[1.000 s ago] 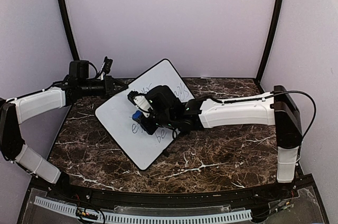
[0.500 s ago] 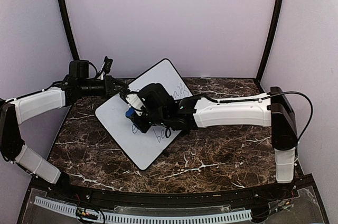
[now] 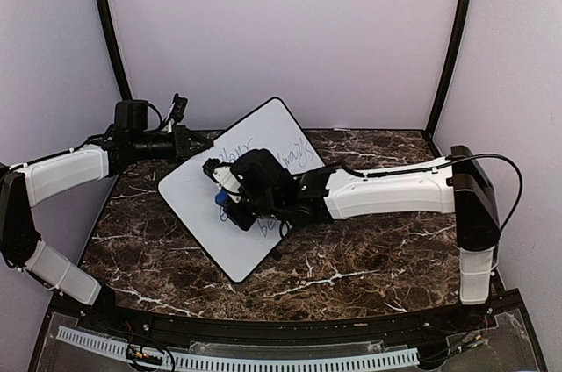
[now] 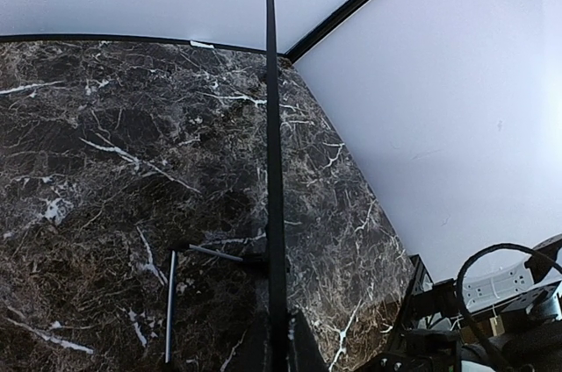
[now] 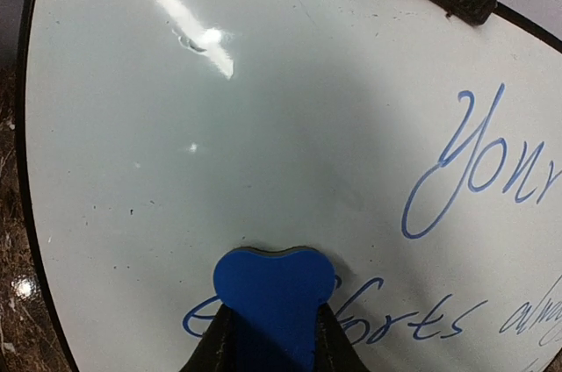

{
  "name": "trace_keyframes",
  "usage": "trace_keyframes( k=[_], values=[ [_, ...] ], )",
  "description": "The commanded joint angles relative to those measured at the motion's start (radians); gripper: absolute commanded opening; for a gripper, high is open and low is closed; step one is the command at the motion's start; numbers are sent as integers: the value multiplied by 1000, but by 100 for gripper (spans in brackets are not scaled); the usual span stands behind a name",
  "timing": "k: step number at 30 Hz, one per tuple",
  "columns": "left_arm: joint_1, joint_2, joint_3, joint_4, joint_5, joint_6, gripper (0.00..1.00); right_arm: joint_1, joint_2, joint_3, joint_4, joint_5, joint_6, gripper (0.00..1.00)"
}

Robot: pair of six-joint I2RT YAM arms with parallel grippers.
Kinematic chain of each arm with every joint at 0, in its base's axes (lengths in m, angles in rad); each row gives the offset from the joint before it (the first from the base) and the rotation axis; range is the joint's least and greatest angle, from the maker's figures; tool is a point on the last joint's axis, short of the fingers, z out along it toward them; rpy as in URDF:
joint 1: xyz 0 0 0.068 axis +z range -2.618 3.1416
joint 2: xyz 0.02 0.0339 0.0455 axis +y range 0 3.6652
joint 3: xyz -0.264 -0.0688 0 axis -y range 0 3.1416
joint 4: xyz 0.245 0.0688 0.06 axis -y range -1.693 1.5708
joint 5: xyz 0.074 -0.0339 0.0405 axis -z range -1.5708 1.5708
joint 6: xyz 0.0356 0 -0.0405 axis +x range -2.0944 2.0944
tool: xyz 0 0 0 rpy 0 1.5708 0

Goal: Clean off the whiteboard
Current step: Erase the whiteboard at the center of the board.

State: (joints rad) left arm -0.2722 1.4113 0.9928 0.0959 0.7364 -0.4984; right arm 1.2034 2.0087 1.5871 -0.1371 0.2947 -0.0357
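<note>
Dark marble tabletop (image 3: 369,258) beneath whiteboard (image 3: 198,201), lilac walls (image 3: 281,30)

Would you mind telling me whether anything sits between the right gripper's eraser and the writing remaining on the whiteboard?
Nothing visible does. The right gripper holds the eraser against the whiteboard, with the writing right beside it on bare board. The left gripper clamps the board's edge, clear of the writing.

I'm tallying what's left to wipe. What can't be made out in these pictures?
Top external: writing on the whiteboard too small to read, partly covered by the right pincer and arm.
Right wrist: words cut off by right and bottom edges; blue eraser hides some.
Left wrist: board edge-on, face unseen.
</note>
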Motion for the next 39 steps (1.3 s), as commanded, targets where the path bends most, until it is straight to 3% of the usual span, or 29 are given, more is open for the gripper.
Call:
trace_keyframes(
  k=[1,9,19,24,39],
  values=[
    [-10,-59,4,67,37,5,0,-48,57,101,-10,52,23,21],
    [-10,-60,6,64,36,8,0,-92,112,227,-44,43,19,21],
    [-10,-61,5,65,38,7,0,-95,31,3,1,10,36,21],
    [-10,-61,5,66,40,5,0,-97,17,-31,11,15,61,21],
    [-10,-68,3,65,39,10,0,-124,153,273,-51,8,42,21]
  ],
)
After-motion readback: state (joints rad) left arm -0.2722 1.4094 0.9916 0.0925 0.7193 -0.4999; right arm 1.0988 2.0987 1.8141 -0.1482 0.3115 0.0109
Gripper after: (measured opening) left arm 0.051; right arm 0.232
